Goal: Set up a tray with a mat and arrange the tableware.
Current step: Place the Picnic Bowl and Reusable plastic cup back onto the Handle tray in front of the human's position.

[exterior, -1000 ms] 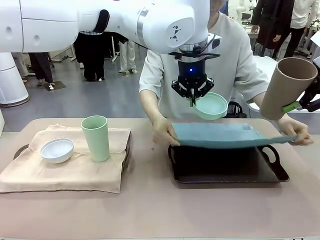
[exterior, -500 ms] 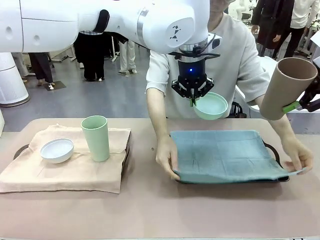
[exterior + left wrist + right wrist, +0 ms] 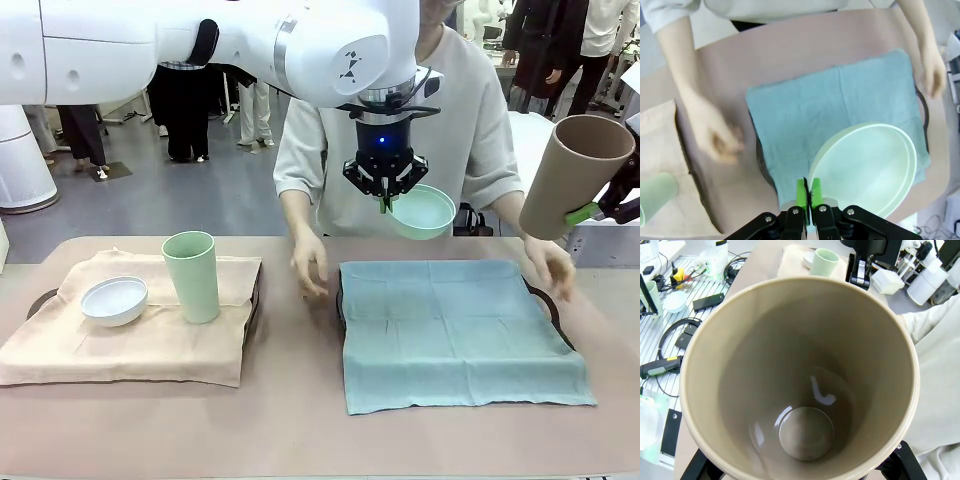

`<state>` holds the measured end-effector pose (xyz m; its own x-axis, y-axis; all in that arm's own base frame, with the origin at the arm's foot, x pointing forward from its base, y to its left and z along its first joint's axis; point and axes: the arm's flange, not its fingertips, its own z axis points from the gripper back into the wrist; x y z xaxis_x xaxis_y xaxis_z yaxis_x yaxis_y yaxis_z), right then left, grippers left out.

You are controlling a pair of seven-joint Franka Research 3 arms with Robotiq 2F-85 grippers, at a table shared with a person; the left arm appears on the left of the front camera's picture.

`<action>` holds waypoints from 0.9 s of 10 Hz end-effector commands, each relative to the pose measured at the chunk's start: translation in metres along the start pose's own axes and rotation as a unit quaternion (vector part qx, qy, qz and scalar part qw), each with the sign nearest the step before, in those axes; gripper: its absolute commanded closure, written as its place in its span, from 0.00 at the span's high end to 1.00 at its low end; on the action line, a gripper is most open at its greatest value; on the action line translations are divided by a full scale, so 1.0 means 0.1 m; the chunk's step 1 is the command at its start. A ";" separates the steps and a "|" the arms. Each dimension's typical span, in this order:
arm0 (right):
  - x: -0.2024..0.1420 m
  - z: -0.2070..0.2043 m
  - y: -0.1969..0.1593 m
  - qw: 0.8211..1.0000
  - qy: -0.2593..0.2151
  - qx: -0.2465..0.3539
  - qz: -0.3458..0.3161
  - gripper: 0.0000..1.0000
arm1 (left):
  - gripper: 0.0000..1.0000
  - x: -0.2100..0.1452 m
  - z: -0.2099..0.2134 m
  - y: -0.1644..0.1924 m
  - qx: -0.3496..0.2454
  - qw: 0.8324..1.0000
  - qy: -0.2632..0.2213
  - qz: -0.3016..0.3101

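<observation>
**Mat down, person's hands off it; both grippers loaded in the air**

Since half a second ago the person's hands have let go of the blue mat point(image 3: 455, 330) and drawn back toward the far edge of the table: one hand point(image 3: 308, 264) now hovers just off the mat's far left corner, the other hand point(image 3: 550, 265) off its far right corner. Both look motion-blurred. Mat lies flat over the dark tray point(image 3: 548, 306), whose rim and handle peek out on the right side; the near edge of the mat hangs past the tray onto the table point(image 3: 300, 420).

Left gripper point(image 3: 384, 195): jaws pinched tight on the rim of the mint green bowl point(image 3: 423, 212), which hangs tilted beside and below the fingers. From the left wrist view, the bowl point(image 3: 865, 170) sits right of the green pads point(image 3: 801, 192), above the mat's near right part.

Right gripper point(image 3: 590, 212): jaws wide around the tan-brown cup point(image 3: 570, 175), held tilted, mouth up, high off the table and right of the mat. Right wrist view looks straight into the cup point(image 3: 800, 380); its inside holds nothing.

Well off to the left of the left gripper: beige cloth point(image 3: 130, 330) over a second tray, carrying the white bowl point(image 3: 114, 300) and, just beside it, the upright pale green cup point(image 3: 191, 275).
</observation>
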<state>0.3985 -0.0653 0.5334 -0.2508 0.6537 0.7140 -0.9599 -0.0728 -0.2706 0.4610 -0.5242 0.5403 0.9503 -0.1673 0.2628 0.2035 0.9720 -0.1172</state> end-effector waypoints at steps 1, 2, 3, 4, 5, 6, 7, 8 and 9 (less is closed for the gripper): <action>-0.01 -0.01 0.00 1.000 0.004 0.001 0.001 0.22 | 0.00 0.02 0.03 0.00 -0.012 1.000 0.003 -0.005; -0.01 -0.01 0.00 1.000 0.004 0.001 0.001 0.22 | 0.00 0.02 0.03 0.00 -0.012 1.000 0.003 -0.005; -0.01 -0.01 0.00 1.000 0.004 0.001 0.001 0.22 | 0.00 0.02 0.03 0.00 -0.012 1.000 0.003 -0.005; -0.01 -0.01 0.00 1.000 0.004 0.001 0.001 0.22 | 0.00 0.02 0.03 0.00 -0.012 1.000 0.003 -0.005; -0.01 -0.01 0.00 1.000 0.004 0.001 0.001 0.22 | 0.00 0.02 0.03 0.00 -0.012 1.000 0.003 -0.005; -0.01 -0.01 0.00 1.000 0.004 0.001 0.001 0.22 | 0.00 0.02 0.03 0.00 -0.012 1.000 0.003 -0.005; -0.01 -0.01 0.00 1.000 0.004 0.001 0.001 0.22 | 0.00 0.02 0.03 0.00 -0.012 1.000 0.003 -0.005; -0.01 -0.01 0.00 1.000 0.004 0.001 0.001 0.22 | 0.00 0.02 0.03 0.00 -0.012 1.000 0.003 -0.005; -0.01 -0.01 0.00 1.000 0.004 0.001 0.001 0.22 | 0.00 0.02 0.03 0.00 -0.012 1.000 0.003 -0.005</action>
<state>0.3985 -0.0652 0.5334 -0.2510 0.6535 0.7141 -0.9599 -0.0731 -0.2706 0.4610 -0.5242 0.5403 0.9502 -0.1673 0.2628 0.2035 0.9720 -0.1172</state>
